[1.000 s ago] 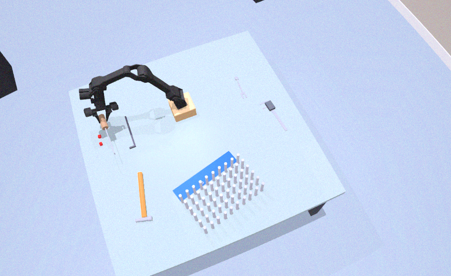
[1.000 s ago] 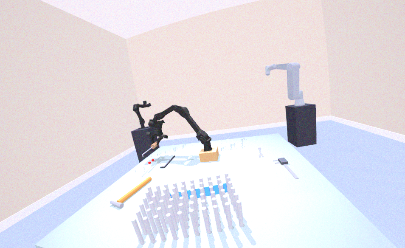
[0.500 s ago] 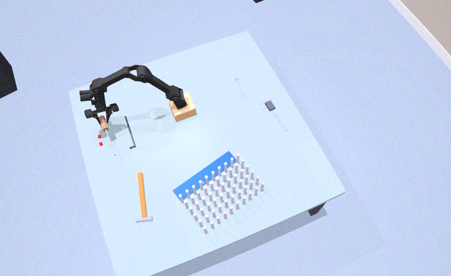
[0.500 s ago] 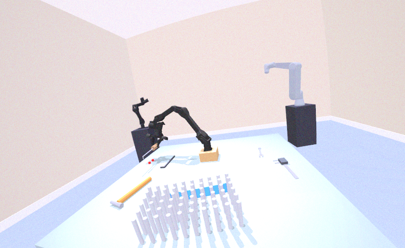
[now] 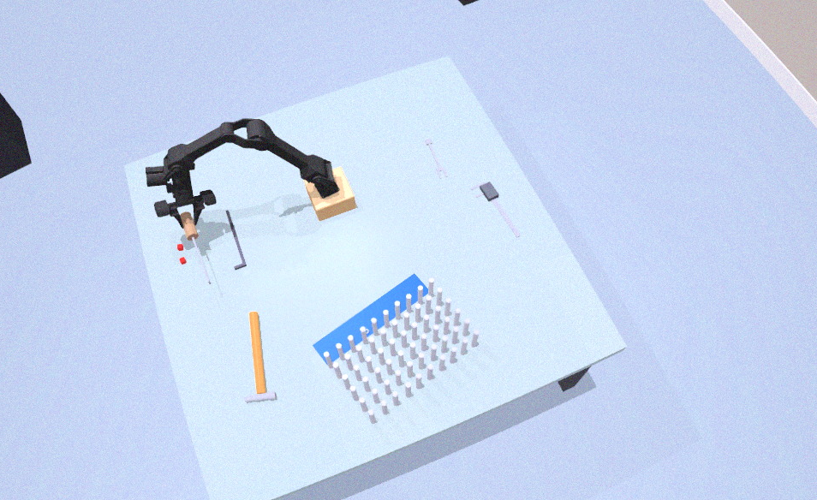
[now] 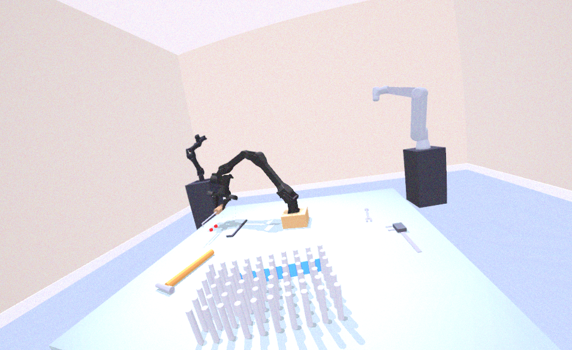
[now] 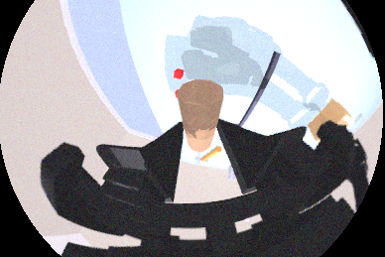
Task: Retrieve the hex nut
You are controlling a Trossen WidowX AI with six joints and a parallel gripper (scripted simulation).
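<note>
My gripper [image 5: 188,221] [image 7: 199,123] is shut on the brown wooden handle [image 5: 191,232] [image 6: 217,210] of a thin-shafted tool. The tool is raised above the table's left part, its shaft pointing down toward the front, with its shadow apart from it; its tip is too small to make out well. The nut [image 5: 366,331] shows as a small pale ring on the blue taped strip [image 5: 340,341], close to the first row of spacers. The spacers [image 5: 372,417] [image 6: 339,302] stand upright in rows, away from the gripper and tool. The nut cannot be made out in the exterior view.
A black angled bar [image 5: 235,239] [image 7: 263,86] lies right of the tool. Two red cubes [image 5: 180,247] [image 5: 182,261] lie left of it. A hammer [image 5: 257,354] [image 6: 190,267] lies left of the spacers. A wrench [image 5: 435,157] and caliper [image 5: 489,190] lie far right.
</note>
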